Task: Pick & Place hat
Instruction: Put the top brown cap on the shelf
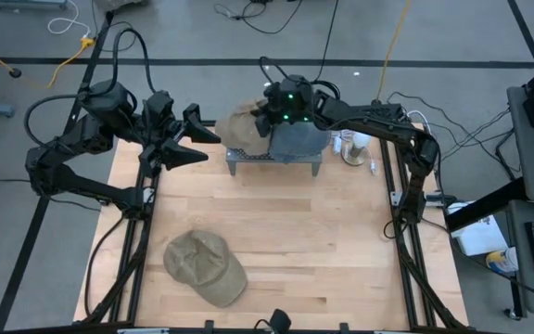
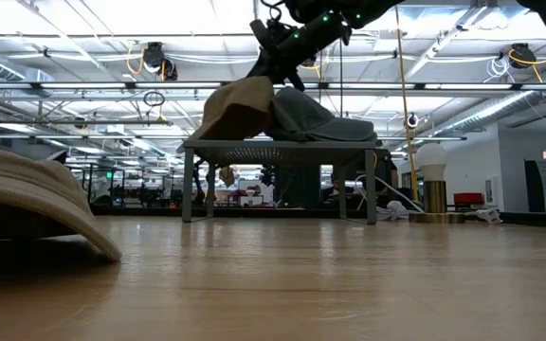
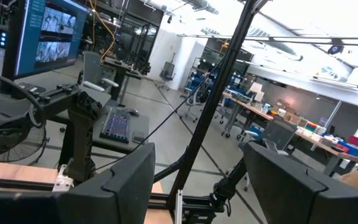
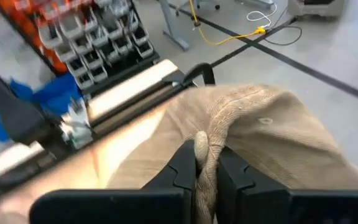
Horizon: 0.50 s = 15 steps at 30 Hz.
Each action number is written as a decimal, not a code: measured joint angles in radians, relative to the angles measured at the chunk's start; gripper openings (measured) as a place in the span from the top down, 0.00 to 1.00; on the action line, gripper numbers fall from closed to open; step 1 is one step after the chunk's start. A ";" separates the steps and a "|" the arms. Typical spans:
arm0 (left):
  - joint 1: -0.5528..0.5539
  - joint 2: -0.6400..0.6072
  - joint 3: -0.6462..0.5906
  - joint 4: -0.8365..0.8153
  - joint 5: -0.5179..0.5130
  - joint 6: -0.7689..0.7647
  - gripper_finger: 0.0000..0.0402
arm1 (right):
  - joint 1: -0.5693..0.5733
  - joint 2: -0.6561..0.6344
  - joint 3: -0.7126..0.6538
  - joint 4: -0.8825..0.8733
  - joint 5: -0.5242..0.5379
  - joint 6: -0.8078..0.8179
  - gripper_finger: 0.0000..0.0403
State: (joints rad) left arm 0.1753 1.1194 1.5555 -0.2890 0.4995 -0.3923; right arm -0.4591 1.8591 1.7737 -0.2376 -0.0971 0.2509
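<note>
A tan corduroy hat (image 1: 237, 130) sits at the left end of a grey raised stand (image 1: 276, 160) at the table's far middle, next to a grey hat (image 1: 301, 139) lying on the stand's top. My right gripper (image 1: 267, 116) is above the tan hat, shut on it; the low view shows the same hat (image 2: 240, 109) hanging below the gripper (image 2: 275, 55). A second tan hat (image 1: 204, 267) lies crown up on the table near the near edge. My left gripper (image 1: 197, 139) hovers open to the left of the stand, touching nothing. My right gripper pinches a raised fold of the tan hat's crown (image 4: 202, 148) between its two fingers (image 4: 180, 169). It comes from above, slanting from the table's right. The hat hangs tilted below the fingers, its lower edge (image 2: 205, 134) at the stand's top.
A small lamp with a white bulb and a brass base stands on the table just right of the stand. Black frame rails (image 1: 142, 213) run along the left and right table edges. Bare wood (image 1: 323, 241) lies between the stand and the near edge.
</note>
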 joint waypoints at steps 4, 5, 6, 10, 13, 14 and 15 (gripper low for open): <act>0.000 0.000 0.000 0.000 0.000 0.003 0.37 | 0.000 0.000 0.000 -0.045 0.023 -0.128 0.96; 0.000 0.000 0.000 0.000 0.000 0.003 0.37 | 0.000 0.000 0.000 -0.057 0.024 -0.162 0.96; 0.000 0.000 0.000 0.000 0.000 0.004 0.37 | 0.000 0.000 0.000 -0.069 0.024 -0.193 0.96; 0.000 0.000 0.000 0.000 0.000 -0.003 0.37 | 0.000 0.000 0.000 -0.128 0.046 -0.289 0.96; 0.000 0.000 0.000 -0.002 -0.002 -0.006 0.37 | 0.000 0.000 0.000 -0.175 0.051 -0.331 0.96; 0.000 0.000 0.000 -0.006 -0.002 -0.008 0.37 | 0.000 0.001 0.000 -0.182 0.051 -0.344 0.96; 0.000 0.000 0.000 -0.009 -0.002 -0.008 0.37 | 0.000 0.001 0.000 -0.187 0.053 -0.358 0.96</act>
State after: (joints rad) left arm 0.1753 1.1194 1.5555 -0.2981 0.4975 -0.4007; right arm -0.4587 1.8603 1.7737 -0.4251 -0.0441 -0.1071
